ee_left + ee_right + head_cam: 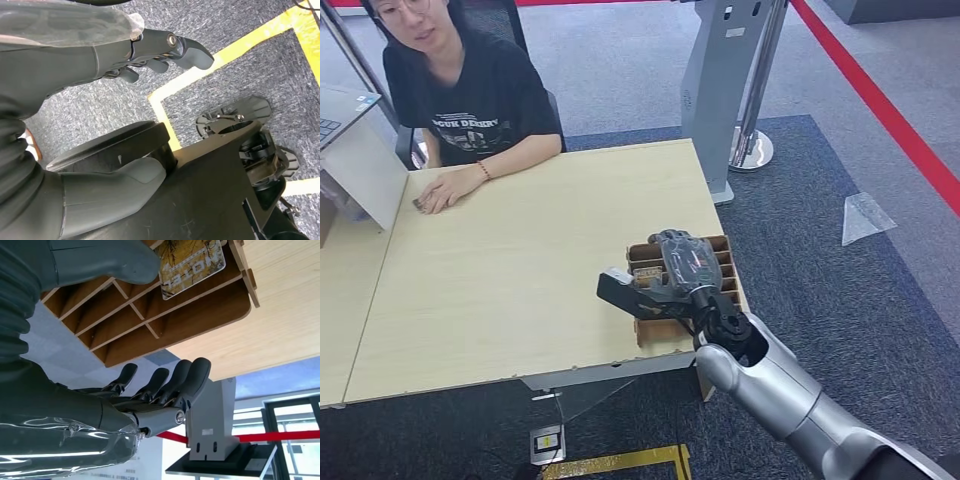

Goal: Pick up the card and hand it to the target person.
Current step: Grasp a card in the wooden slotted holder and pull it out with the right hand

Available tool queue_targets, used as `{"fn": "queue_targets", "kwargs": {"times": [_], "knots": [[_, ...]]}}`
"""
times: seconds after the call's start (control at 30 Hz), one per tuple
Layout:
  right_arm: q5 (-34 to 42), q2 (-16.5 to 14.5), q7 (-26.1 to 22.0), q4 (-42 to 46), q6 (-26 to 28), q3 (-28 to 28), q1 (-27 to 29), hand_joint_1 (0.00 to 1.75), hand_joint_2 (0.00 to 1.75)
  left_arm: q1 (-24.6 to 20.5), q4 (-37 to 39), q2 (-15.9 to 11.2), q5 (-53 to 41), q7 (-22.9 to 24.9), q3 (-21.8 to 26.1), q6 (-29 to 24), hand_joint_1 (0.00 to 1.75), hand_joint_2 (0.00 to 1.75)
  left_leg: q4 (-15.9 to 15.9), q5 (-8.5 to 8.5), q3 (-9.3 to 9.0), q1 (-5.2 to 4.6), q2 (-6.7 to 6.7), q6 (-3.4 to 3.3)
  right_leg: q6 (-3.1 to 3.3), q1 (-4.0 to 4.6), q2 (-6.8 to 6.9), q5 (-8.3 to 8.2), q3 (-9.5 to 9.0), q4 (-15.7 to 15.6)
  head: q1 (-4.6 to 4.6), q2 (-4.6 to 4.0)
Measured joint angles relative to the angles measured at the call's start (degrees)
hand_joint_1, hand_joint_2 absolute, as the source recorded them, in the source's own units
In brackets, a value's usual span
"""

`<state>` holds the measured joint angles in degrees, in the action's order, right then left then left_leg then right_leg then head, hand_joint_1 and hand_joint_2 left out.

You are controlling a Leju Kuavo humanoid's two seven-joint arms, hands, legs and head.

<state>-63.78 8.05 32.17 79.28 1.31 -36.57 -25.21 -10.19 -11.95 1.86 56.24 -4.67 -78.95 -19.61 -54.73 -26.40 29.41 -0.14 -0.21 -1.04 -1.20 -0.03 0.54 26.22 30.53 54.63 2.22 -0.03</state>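
A yellowish card marked HOTEL (190,260) stands in a slot of the wooden slotted rack (181,320) at the table's near right edge. The head view shows the card's top edge (648,270) in the rack (727,290). My right hand (675,275) hovers over the rack with its fingers (170,385) stretched out and apart and its thumb (113,260) beside the card, holding nothing. A seated person (471,100) at the table's far left rests a hand (441,190) on the tabletop. My left hand (75,65) hangs over the floor with straight fingers (170,47), empty.
The light wooden table (516,270) has bare room between the rack and the person. An open laptop (358,160) stands at the far left. A grey kiosk stand (720,90) rises behind the table's right corner. Yellow floor tape (226,55) lies below.
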Motion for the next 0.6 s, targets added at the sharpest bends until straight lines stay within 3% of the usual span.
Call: {"fn": "queue_targets", "kwargs": {"times": [0.4, 0.6], "knots": [[0.2, -0.9, -0.2, -3.6, 0.2, 0.0, -1.2, 0.69, 1.75, -0.1, 0.0, 0.1, -0.1, 0.0, 0.0, 0.0, 0.0, 1.75, 0.0, 0.0, 0.0, 0.0, 0.0, 0.0, 0.0, 0.0, 0.0, 0.0, 0.0, 0.0, 0.01, -0.01], [0.2, -1.3, -0.3, -5.6, 0.3, 0.0, -1.8, 0.62, 1.75, -0.1, 0.0, 0.3, -0.2, 0.1, 0.0, 0.0, 0.0, 1.75, 0.0, 0.0, 0.0, 0.0, 0.0, 0.0, 0.0, 0.0, 0.0, 0.0, 0.0, 0.0, 0.0, 0.01]]}}
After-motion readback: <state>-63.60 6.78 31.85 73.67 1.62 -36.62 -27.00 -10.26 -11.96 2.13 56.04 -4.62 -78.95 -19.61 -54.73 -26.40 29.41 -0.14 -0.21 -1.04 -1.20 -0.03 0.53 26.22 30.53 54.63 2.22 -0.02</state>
